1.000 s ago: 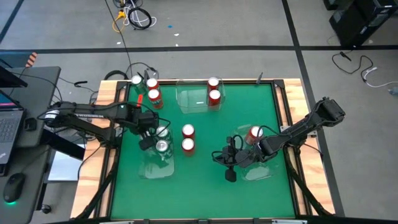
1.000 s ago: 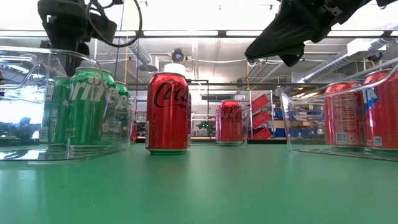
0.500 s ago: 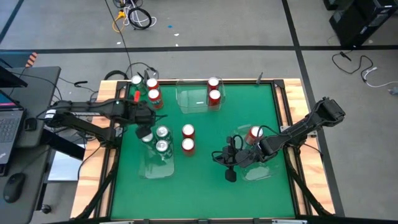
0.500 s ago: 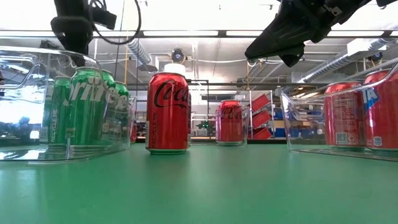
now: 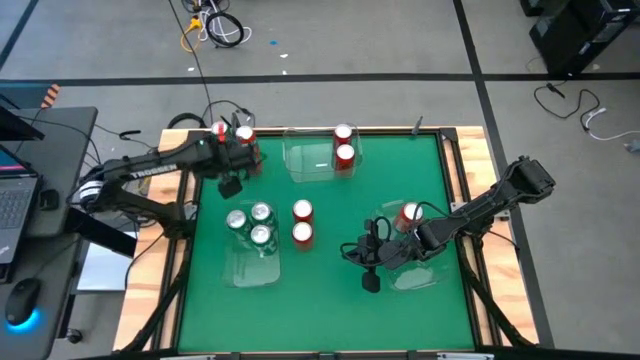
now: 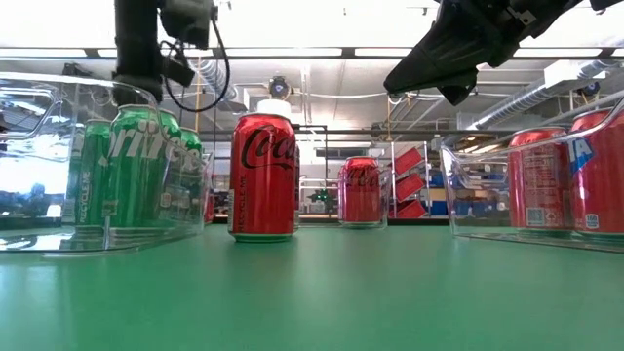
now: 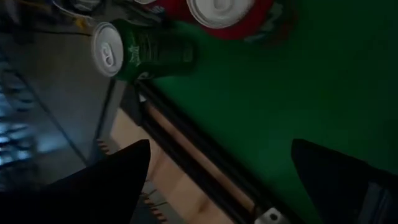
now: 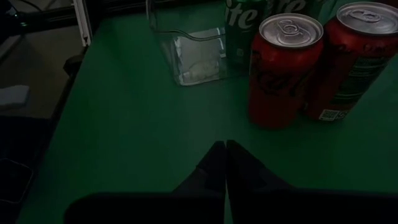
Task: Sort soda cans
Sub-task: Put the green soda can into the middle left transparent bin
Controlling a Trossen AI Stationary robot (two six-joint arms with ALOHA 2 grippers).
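At the far left corner of the table (image 5: 400, 160), a small cluster of soda cans (image 5: 243, 134) is found: in the high view red cans are seen there, and in the left wrist view a green can (image 7: 140, 50) is shown just beside a red can (image 7: 225, 14), close to the table's edge. The left gripper (image 5: 228, 183) is held above this corner with its fingers spread wide, and nothing is held or touched by it. Nearer, three green cans (image 5: 251, 223) are gathered upright in a clear tray (image 5: 255, 275). Beside them, toward the middle, two red cans (image 5: 302, 222) are left standing free on the table. At the far middle, two more red cans (image 5: 344, 143) are placed at a second clear tray (image 5: 305, 165). On the right, two red cans are seen in a third tray (image 5: 420, 280), where the right gripper (image 5: 367, 252) waits raised with its fingers pressed fully together, empty.

The cans are judged to be stiff but thin-walled, so they could be dented by a hard squeeze, and the smooth painted metal is probably slippery. Whether they are full or empty cannot be told, so the weight stays uncertain. The best hold is judged to be around the middle of the round body, from the side or from above, with the fingers on opposite sides. The green can at the corner looks to be the next one for the left gripper.
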